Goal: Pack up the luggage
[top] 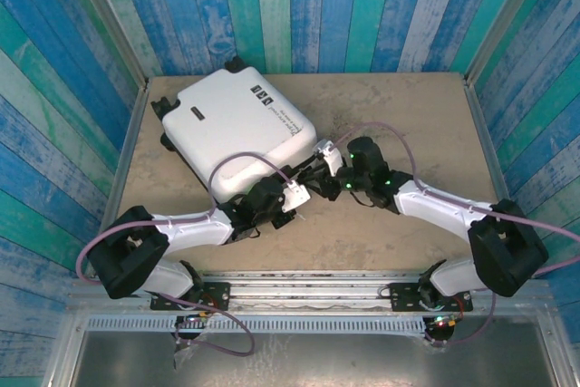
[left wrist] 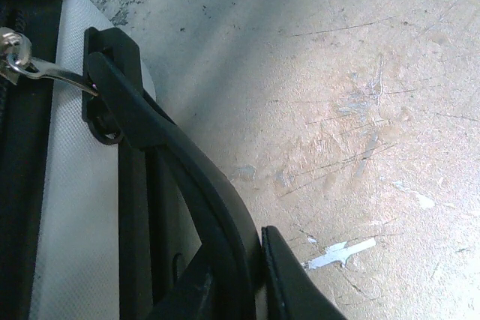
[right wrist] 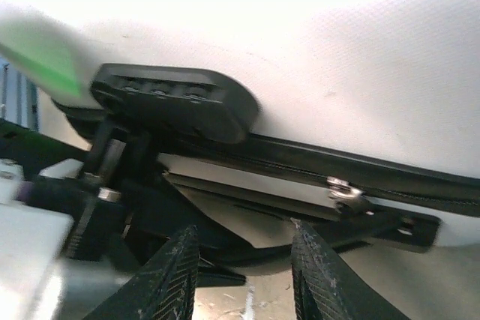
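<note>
The handle (left wrist: 172, 155) of the luggage (top: 237, 120) is gripped by the left end effector (left wrist: 238, 286); the right end effector (right wrist: 244, 252) is seen open.

1 white hard-shell suitcase (top: 236, 120). 3 black wheels (top: 163, 108) visible on it from the top. 1 carry handle (left wrist: 172, 177). 1 combination lock (right wrist: 176, 99). 1 metal zipper pull (left wrist: 19, 61) per wrist view, can't tell if it's the same one. 2 arms: 1 left gripper (left wrist: 236, 275), 1 right gripper (right wrist: 244, 234). 2 purple cables (top: 227, 174). 1 table (top: 408, 106).
</note>
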